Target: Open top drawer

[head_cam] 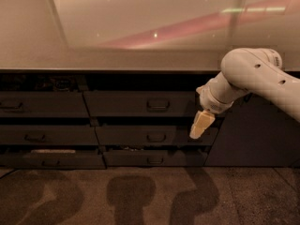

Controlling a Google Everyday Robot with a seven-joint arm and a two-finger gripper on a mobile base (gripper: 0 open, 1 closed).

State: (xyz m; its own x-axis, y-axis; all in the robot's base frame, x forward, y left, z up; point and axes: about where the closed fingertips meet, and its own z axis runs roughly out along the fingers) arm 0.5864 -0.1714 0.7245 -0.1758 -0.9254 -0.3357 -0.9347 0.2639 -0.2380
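Note:
The top drawer (122, 104) is the wide dark grey front in the middle column, just under the counter. Its small loop handle (158, 104) is at its centre. The drawer front sits about level with the fronts around it, with a dark gap above it. My gripper (199, 125), cream-coloured, hangs from the white arm (253, 76) that comes in from the right. It is to the right of the handle and lower, in front of the right end of the middle drawer (140, 136). It holds nothing that I can see.
A pale glossy counter (140, 60) runs above the drawers. A left column of drawers (42, 104) and a bottom drawer (150, 158) stand beside and below. A plain dark cabinet panel (253, 135) is at the right. The speckled floor (140, 196) carries shadows.

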